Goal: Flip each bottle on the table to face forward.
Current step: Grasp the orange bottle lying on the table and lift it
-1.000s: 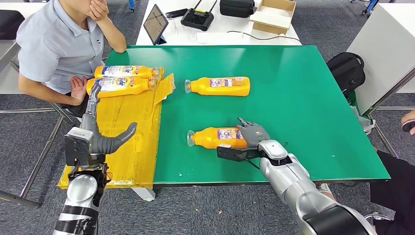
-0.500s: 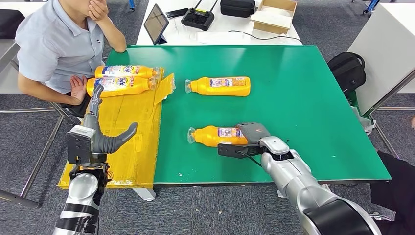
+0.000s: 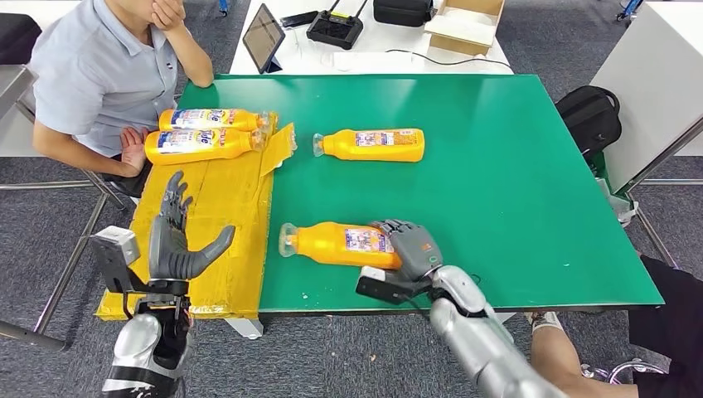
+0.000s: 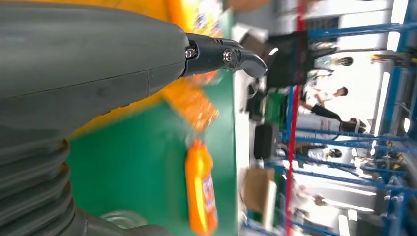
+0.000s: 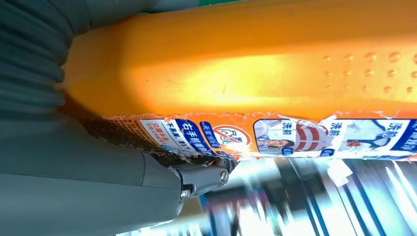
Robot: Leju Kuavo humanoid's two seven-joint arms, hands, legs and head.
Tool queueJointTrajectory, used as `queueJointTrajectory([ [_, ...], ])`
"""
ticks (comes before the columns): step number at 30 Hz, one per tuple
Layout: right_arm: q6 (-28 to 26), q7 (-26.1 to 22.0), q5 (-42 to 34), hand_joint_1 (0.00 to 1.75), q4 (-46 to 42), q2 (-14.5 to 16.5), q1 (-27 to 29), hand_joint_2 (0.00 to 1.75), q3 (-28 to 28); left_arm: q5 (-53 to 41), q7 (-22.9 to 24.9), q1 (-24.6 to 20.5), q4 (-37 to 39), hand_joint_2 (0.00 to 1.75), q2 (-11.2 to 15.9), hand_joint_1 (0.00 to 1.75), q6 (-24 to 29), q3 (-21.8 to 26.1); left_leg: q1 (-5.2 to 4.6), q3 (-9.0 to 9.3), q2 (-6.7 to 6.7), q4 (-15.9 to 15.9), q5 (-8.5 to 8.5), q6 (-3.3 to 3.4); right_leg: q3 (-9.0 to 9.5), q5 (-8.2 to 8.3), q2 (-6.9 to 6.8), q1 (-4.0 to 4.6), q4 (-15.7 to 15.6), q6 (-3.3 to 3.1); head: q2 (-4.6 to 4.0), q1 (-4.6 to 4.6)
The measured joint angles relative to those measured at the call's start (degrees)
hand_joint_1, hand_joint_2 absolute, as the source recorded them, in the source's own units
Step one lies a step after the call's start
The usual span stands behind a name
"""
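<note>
Nearest, the robot's right hand (image 3: pixel 412 246) wraps the base end of an orange plastic bottle lying on its side (image 3: pixel 340 244), close to the green table's near edge (image 3: pixel 464 299). The grasp sits far from the capped end, so the bottle could swing or slip out mid-turn and roll off; how firmly the fingers bite is hard to judge. The left hand (image 3: pixel 174 240) hovers open, holding nothing, over the yellow taped sheet (image 3: pixel 215 215). Farther back lies another orange bottle (image 3: pixel 369 145), then two more (image 3: pixel 203 133) beside a seated person (image 3: pixel 91 75).
</note>
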Motion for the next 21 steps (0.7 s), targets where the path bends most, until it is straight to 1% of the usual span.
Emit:
queueJointTrajectory([
  [2,-2.3,-0.8,-0.9,1.73,-6.4,0.8,3.1,1.75,-0.1,3.7,0.2,0.7,0.1,1.75,-0.9,0.0,-0.1,0.8,0.0,-0.07,0.0,0.0,0.0,0.0,-0.08,-0.01,0.0,-0.01,0.0,-0.01,0.0,-0.01],
  [5,-5.1,-3.2,-2.9,1.68,-13.2,1.7,6.2,1.75,-0.5,5.4,-0.5,1.3,0.1,1.75,-1.8,0.0,0.3,1.7,-0.02,-0.14,-0.05,0.0,-0.01,0.0,-0.11,-0.02,-0.03,-0.03,0.0,0.0,0.0,0.01],
  [7,-7.3,-5.0,-4.4,1.71,-17.0,2.5,7.7,1.75,-0.7,4.0,-2.3,1.9,0.0,1.75,-2.3,0.0,1.3,1.9,-0.03,-0.16,-0.05,0.0,-0.01,0.01,-0.12,-0.02,-0.02,-0.04,0.0,0.0,0.0,0.01],
  [10,-8.2,-5.8,-5.6,1.74,-21.3,3.6,9.3,1.75,-0.8,0.7,-4.9,3.1,-0.6,1.75,-2.9,0.0,2.1,1.4,-0.04,-0.16,-0.03,0.0,-0.01,0.01,-0.13,-0.01,-0.02,-0.04,0.0,0.0,0.0,0.02],
  [14,-8.2,-6.7,-7.5,1.75,-24.5,4.4,10.4,1.75,-0.9,-1.8,-7.2,4.7,-2.3,1.75,-3.2,0.0,1.8,0.1,-0.03,-0.16,-0.03,0.0,-0.01,0.01,-0.14,-0.01,-0.02,-0.03,0.0,0.0,0.0,0.0],
  [19,-5.9,-8.2,-11.8,1.75,-24.9,5.6,10.3,1.75,-1.4,-4.9,-9.8,7.3,-5.9,1.75,-3.0,0.0,-3.5,-2.8,-0.03,-0.17,-0.02,0.0,-0.01,0.01,-0.13,-0.01,-0.02,-0.03,0.0,0.0,0.0,0.01],
  [21,-4.9,-8.8,-13.3,1.75,-24.2,6.5,9.5,1.75,-1.5,-6.8,-10.4,8.0,-6.6,1.75,-2.9,0.0,-4.4,-4.3,-0.03,-0.16,-0.02,0.0,-0.01,0.01,-0.14,-0.01,-0.02,-0.03,0.0,0.0,0.0,0.0],
])
